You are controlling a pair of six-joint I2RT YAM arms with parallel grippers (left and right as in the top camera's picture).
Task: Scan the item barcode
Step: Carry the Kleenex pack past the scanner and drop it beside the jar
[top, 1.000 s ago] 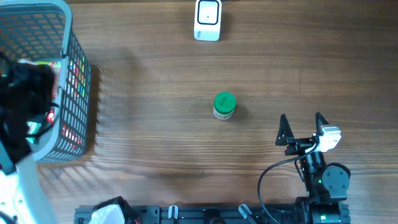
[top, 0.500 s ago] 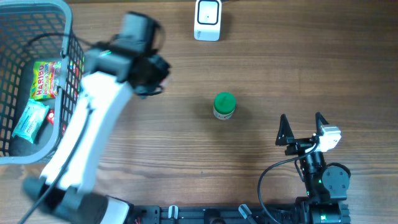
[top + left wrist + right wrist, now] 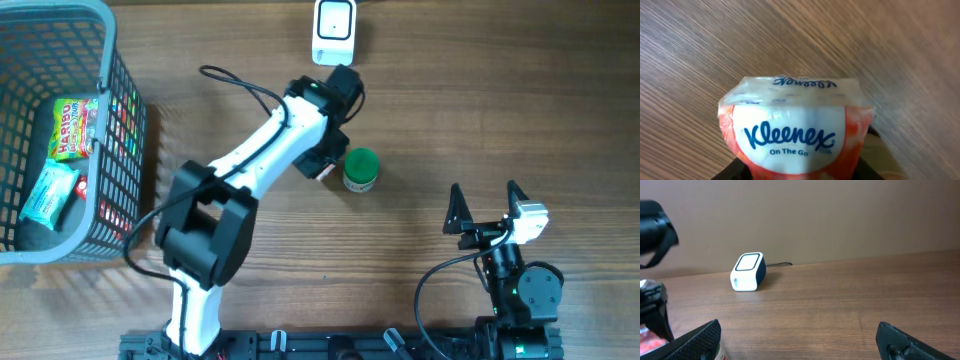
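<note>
My left gripper (image 3: 325, 163) is shut on an orange-and-white Kleenex tissue pack (image 3: 795, 130), which fills the left wrist view with wood grain beyond it. The dark fingers (image 3: 732, 175) show only at the bottom edge. No barcode shows on the pack's visible face. In the overhead view the left arm reaches to the table's middle, below the white barcode scanner (image 3: 333, 32) and just left of a green-lidded jar (image 3: 361, 170). My right gripper (image 3: 487, 205) stands open and empty at the front right, facing the scanner (image 3: 747, 271).
A grey wire basket (image 3: 120, 150) stands at the far left, holding a Haribo bag (image 3: 70, 128) and a pale blue packet (image 3: 48, 195). The left arm's elbow (image 3: 205, 225) lies across the table's left-centre.
The left arm has swung from the basket across to the middle of the table, ending beside the green-lidded jar. The right arm has not moved.
</note>
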